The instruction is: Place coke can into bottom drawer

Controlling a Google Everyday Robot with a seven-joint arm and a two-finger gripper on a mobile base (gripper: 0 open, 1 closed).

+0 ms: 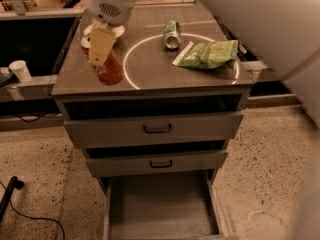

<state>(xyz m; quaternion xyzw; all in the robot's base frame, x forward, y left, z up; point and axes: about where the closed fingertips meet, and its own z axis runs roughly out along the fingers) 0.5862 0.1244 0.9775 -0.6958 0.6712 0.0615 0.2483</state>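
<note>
The red coke can (110, 72) is held up over the left of the cabinet top, tilted, its upper part hidden by the gripper. My gripper (101, 49) reaches down from the top of the view, its cream fingers (100, 43) closed over the can's top. The bottom drawer (160, 209) is pulled open at the cabinet's foot, below and to the right of the can, and its grey floor is bare. My white arm fills the upper right corner of the view.
A green-and-silver can (171, 34) lies on its side at the back of the cabinet top (150, 74). A green chip bag (210, 54) lies to its right. A white dish (120, 31) sits behind the gripper. The two upper drawers (157, 129) stand slightly open. A white cup (20, 70) stands on the left ledge.
</note>
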